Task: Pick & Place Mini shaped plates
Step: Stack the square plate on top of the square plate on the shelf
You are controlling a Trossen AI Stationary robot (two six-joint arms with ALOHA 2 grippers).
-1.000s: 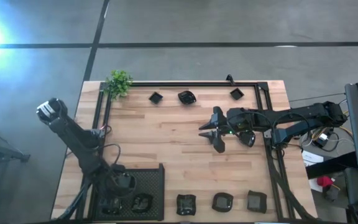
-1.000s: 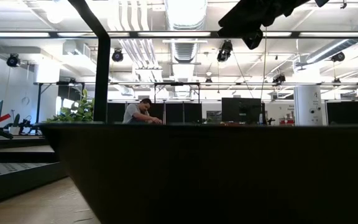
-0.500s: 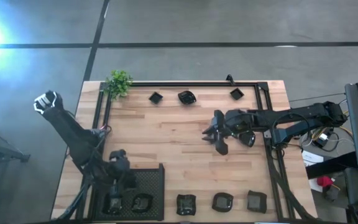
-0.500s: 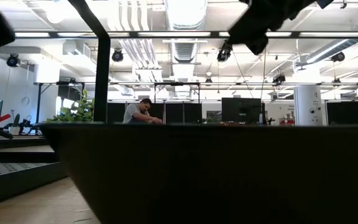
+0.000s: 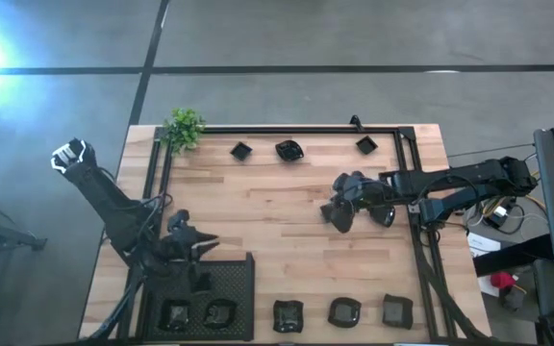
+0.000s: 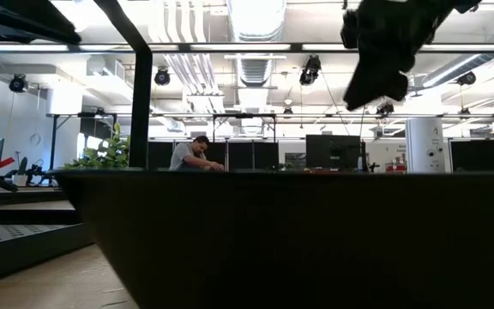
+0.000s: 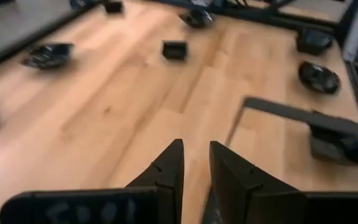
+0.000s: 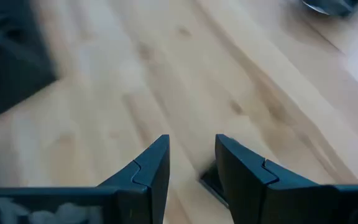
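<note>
Plates (image 5: 289,149): glossy, probably slippery, rigid; grip by rim. Left tool (image 7: 194,163) and right tool (image 8: 191,163) part-open, empty.

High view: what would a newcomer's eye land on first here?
Probably the small glossy black dishes lined along two edges of the light wooden table: three at the far edge, three at the near edge. Next, the black mesh tray at the near left corner, holding two more dishes, with the left gripper over it, empty. The right gripper hangs over mid-table, empty.
</note>
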